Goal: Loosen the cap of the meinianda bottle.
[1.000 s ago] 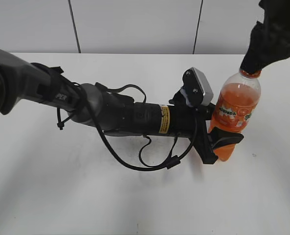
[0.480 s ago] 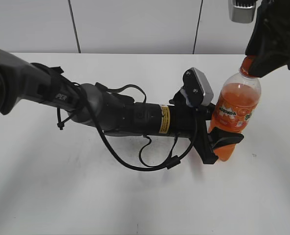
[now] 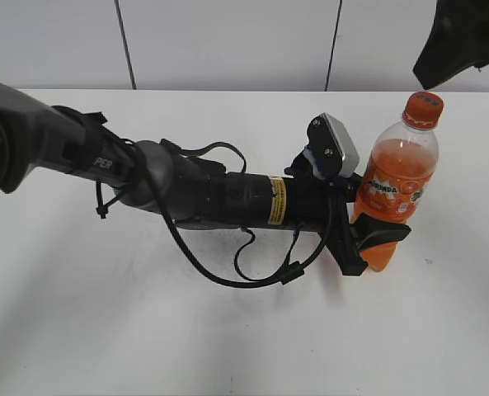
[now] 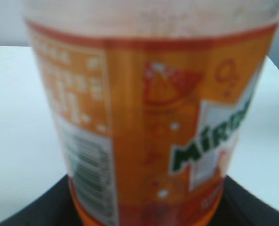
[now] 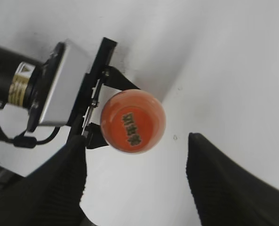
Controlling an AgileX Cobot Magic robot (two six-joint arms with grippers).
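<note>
The meinianda bottle (image 3: 397,183) stands upright on the white table at the right, full of orange liquid. Its orange cap (image 3: 423,109) sits on the neck, free of any gripper. My left gripper (image 3: 374,238) is shut on the bottle's lower body; the label (image 4: 148,127) fills the left wrist view. My right gripper (image 3: 463,41) is open, raised above and to the right of the cap. In the right wrist view the cap (image 5: 132,121) shows from above, ahead of the open fingers (image 5: 224,183), with the gripper (image 5: 137,160) empty.
The left arm (image 3: 186,190) with its cables lies across the table's middle. The left wrist camera (image 3: 335,147) sits just left of the bottle. The white table (image 3: 104,330) spreads round it; a grey wall panel stands behind.
My right gripper was closed round the cap a second ago. It has let go and lifted up and to the right, so the cap now shows bare. The left arm and bottle stay still.
</note>
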